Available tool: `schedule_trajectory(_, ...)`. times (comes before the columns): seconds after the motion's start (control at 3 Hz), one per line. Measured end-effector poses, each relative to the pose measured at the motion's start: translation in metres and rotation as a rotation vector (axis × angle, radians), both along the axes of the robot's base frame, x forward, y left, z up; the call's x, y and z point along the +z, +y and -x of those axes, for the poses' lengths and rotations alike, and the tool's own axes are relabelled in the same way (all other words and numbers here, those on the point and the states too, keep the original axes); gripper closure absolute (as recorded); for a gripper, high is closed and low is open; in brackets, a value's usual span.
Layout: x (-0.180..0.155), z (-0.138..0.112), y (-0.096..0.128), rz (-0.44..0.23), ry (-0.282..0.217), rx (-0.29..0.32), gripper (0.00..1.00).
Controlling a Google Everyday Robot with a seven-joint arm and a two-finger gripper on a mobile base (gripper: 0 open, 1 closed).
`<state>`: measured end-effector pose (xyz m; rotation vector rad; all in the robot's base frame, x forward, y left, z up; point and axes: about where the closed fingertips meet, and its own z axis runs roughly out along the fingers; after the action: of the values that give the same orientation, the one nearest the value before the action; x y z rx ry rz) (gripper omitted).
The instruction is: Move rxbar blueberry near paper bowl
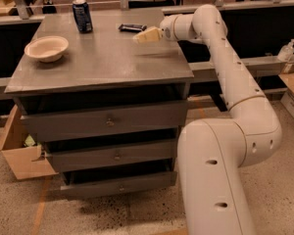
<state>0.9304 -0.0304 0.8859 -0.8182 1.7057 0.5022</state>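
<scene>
The rxbar blueberry [133, 28] lies flat near the far right edge of the grey cabinet top, a dark flat bar. The paper bowl [46, 48] sits at the left side of the top, cream-white and empty. My gripper [146, 35] hovers just in front of and slightly right of the bar, pointing left, a little above the surface. It holds nothing that I can see. The bar and the bowl are far apart.
An upright dark blue soda can [82, 15] stands at the far left-middle of the cabinet top [103, 62]. The cabinet has three drawers below. A cardboard box [19, 155] sits on the floor at the left. A bottle [286, 51] stands on a ledge at right.
</scene>
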Motion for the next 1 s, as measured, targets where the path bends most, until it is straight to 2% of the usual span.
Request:
schedule_trajectory(0.67,-0.005,-0.017,0.013,-0.015,-0.005,-0.025,0.0)
schedule_trajectory(1.0,-0.009,-0.023,0.019,0.003,0.029,-0.062,0.0)
